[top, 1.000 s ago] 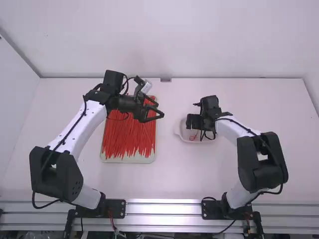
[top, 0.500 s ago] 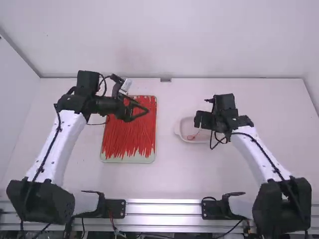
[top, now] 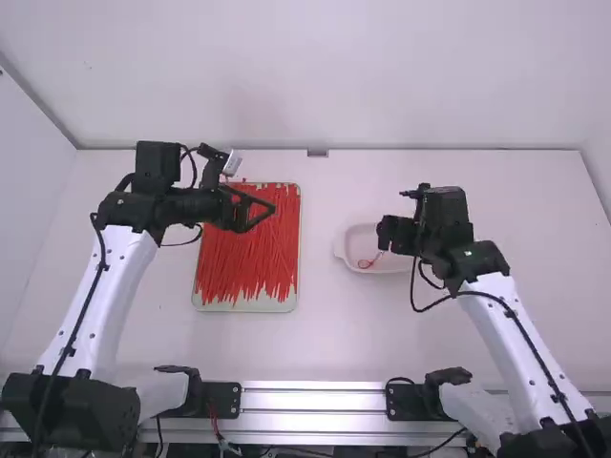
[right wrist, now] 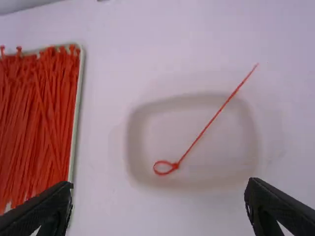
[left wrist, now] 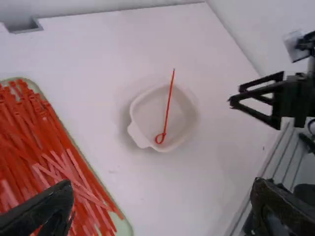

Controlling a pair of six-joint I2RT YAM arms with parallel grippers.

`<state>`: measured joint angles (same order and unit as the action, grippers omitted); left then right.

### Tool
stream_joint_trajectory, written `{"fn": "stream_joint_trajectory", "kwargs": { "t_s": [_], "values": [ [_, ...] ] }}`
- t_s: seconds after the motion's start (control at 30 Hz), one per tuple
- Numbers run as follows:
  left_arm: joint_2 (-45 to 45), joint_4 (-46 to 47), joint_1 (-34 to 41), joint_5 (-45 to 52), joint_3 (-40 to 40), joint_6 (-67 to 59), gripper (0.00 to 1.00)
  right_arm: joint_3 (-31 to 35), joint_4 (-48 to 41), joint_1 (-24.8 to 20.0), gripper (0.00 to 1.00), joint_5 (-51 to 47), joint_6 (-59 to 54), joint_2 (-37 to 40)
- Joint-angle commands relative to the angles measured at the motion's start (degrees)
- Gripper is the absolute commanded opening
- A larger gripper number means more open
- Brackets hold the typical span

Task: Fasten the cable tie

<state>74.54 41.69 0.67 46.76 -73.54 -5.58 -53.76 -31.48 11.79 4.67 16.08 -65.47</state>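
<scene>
Your looped cable tie (right wrist: 206,123) lies in the white dish (top: 344,250), its tail sticking out past the rim. Your right hand (top: 386,236) hangs released over the dish. Your left hand (top: 263,215), released too, hangs over the tray of red ties (top: 243,272) on the surface (top: 334,320).

We see a white surface (top: 382,315) bounded by pale walls (top: 334,67), a small grey fitting (top: 318,152) at the middle of its far edge. On it lie a flat rectangular tray (top: 248,307) left of centre and a white dish (top: 342,250) nearby to the right, not touching. A metal rail (top: 315,396) runs along the near edge.
</scene>
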Motion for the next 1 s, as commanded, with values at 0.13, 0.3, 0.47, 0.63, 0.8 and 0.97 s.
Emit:
{"fn": "stream_joint_trajectory", "kwargs": {
  "t_s": [0.13, 0.3, 0.47, 0.63, 0.8, 0.97],
  "values": [
    [-6.53, -4.24, -0.67, -5.40, 5.16, 5.58, 0.87, 5.79, 4.44, -5.27, 0.85, -4.67, -5.86, 5.88],
    [-11.44, -9.15, -0.67, -10.31, 10.07, 5.58, 0.78, 11.20, 9.85, -10.68, 0.76, -4.67, -11.27, 11.29],
    [-16.69, -14.39, -0.67, -15.55, 15.31, 5.58, 0.69, 16.98, 15.63, -11.79, 0.66, -4.67, -16.08, 17.07],
    [-23.35, -21.05, -0.67, -22.21, 21.97, 5.58, 0.57, 24.11, 22.75, -11.79, 0.53, -4.67, -16.08, 24.20],
    [-29.84, -27.55, -0.67, -28.70, 28.46, 5.58, 0.46, 30.71, 29.36, -11.79, 0.42, -4.67, -16.08, 30.80],
    [-36.08, -33.79, -0.67, -34.94, 34.70, 5.58, 0.35, 36.72, 31.48, -11.79, 0.31, -4.67, -16.08, 36.80]
  ]
}}
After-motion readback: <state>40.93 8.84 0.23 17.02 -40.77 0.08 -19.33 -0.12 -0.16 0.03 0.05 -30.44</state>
